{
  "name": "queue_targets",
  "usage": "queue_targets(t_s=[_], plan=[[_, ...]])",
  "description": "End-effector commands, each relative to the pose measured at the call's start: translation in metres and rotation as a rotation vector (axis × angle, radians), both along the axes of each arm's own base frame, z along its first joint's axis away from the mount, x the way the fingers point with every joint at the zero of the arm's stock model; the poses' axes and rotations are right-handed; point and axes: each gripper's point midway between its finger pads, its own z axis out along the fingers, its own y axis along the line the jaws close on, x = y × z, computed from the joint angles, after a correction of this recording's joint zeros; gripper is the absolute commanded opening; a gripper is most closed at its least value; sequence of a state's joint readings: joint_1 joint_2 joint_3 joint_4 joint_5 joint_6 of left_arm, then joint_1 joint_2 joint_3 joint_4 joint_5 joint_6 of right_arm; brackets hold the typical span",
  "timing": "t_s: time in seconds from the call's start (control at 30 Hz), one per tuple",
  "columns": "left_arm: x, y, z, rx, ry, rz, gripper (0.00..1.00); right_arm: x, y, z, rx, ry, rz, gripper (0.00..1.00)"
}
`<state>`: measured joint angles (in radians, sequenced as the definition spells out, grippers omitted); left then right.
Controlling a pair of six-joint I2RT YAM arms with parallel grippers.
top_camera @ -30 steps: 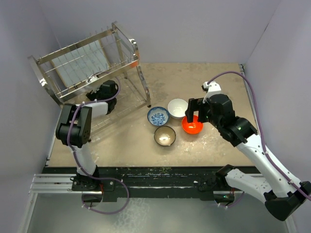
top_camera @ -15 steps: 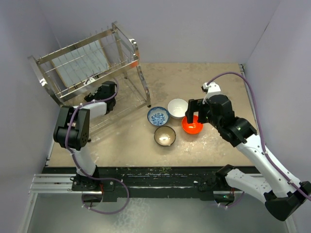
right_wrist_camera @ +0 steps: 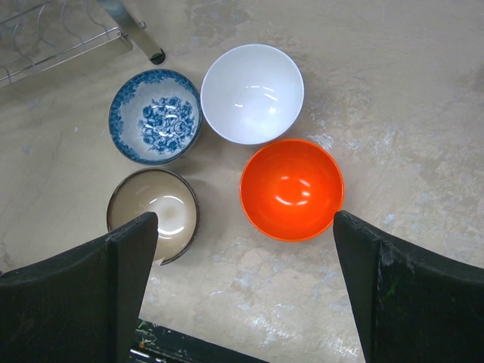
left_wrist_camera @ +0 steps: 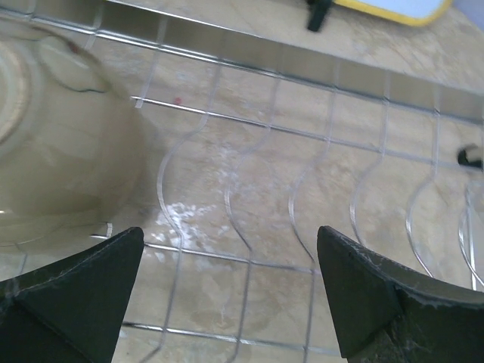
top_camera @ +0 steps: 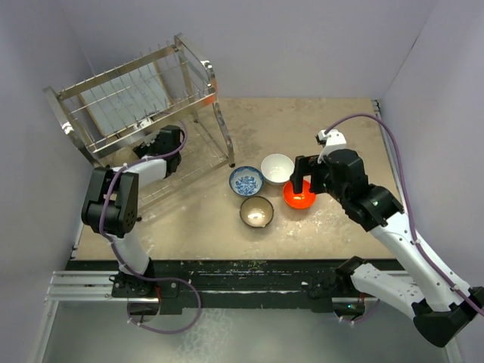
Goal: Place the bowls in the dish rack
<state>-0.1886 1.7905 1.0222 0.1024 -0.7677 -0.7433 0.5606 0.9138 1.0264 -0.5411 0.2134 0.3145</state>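
Beige bowl (left_wrist_camera: 45, 144) half cropped, left gripper (left_wrist_camera: 229, 234) wide, right gripper (right_wrist_camera: 243, 219) wide over orange-red bowl (right_wrist_camera: 292, 189)

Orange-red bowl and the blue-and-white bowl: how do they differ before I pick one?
The orange-red bowl is plain and glossy; the blue-and-white bowl has a flower pattern inside. The blue-and-white bowl sits close to a leg of the dish rack; the orange-red bowl lies farther from it. Both stand upright, empty, on the table.

The white bowl (right_wrist_camera: 252, 92) crowds the orange bowl (right_wrist_camera: 291, 189) on its far-left; bare table (right_wrist_camera: 423, 136) lies open right and near of it.
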Motion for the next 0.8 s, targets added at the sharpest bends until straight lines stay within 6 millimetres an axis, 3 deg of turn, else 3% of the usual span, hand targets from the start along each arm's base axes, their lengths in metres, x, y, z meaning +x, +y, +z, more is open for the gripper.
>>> queue_targets(t_s=[0.0, 0.13, 0.3, 0.6, 0.77], plan=[[0.021, -0.042, 0.044, 0.016, -0.067, -0.198, 0.99, -0.001, 0.0, 0.018, 0.036, -0.042, 0.003, 0.99], [0.016, -0.073, 0.048, 0.026, -0.046, -0.309, 0.99, -0.003, -0.001, 0.021, 0.041, -0.047, 0.001, 0.99], [-0.007, -0.107, 0.052, 0.038, -0.062, -0.429, 0.99, -0.006, -0.003, 0.025, 0.051, -0.053, -0.006, 0.99], [-0.062, -0.135, 0.064, -0.014, -0.103, -0.591, 0.99, -0.011, -0.004, 0.021, 0.074, -0.046, -0.014, 0.99], [-0.095, -0.161, 0.06, -0.061, -0.09, -0.723, 0.99, -0.011, -0.006, 0.023, 0.082, -0.045, -0.03, 0.99]])
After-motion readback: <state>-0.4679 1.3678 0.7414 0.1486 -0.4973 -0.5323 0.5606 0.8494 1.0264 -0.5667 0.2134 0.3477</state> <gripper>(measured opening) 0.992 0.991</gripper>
